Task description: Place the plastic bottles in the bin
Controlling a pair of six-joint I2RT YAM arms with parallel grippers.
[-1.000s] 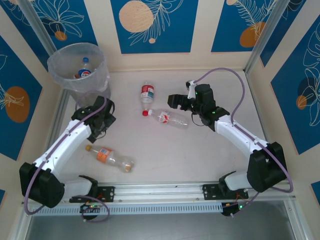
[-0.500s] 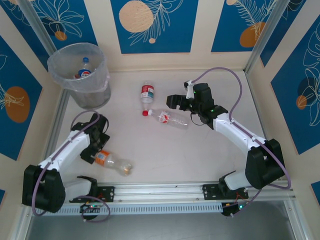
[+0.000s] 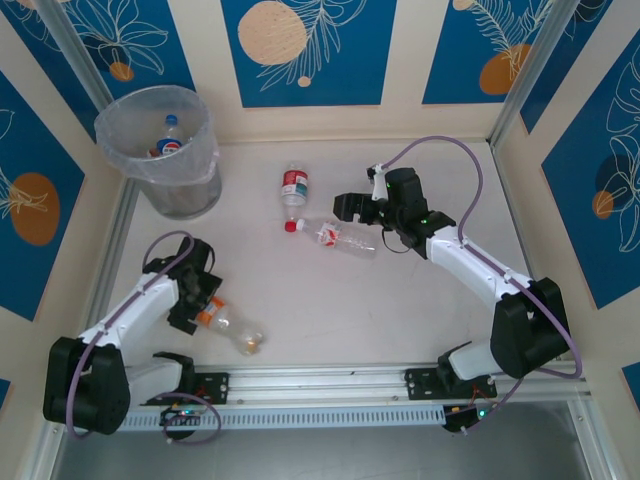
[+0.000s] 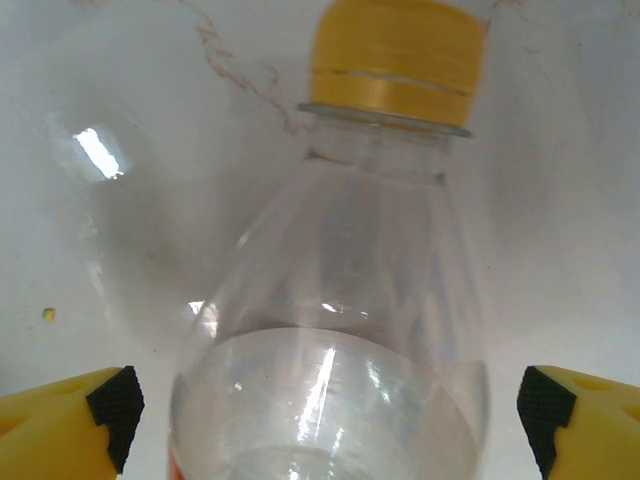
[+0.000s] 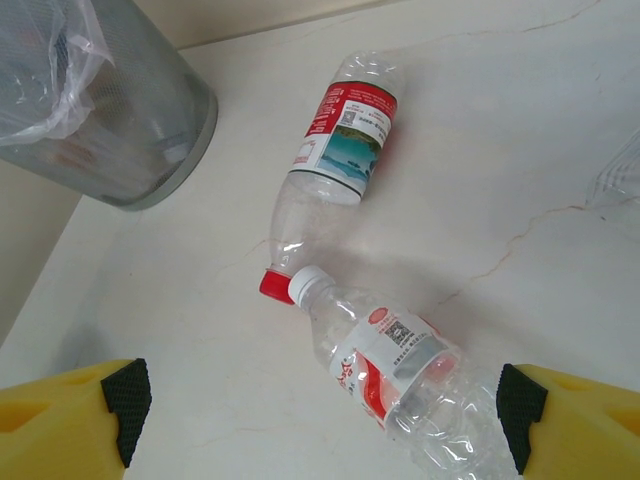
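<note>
The left arm (image 3: 135, 310) lies folded low and close to its base. Its left gripper (image 3: 203, 300) points steeply down, and the yellow, black-padded fingers (image 4: 55, 425) are spread wide, one at each lower corner of the wrist view. The right arm (image 3: 470, 262) stretches forward in a long reach, bent at the wrist so the right gripper (image 3: 352, 206) tilts down and faces leftward, its fingers (image 5: 55, 420) likewise parted wide with nothing clamped between them.
</note>
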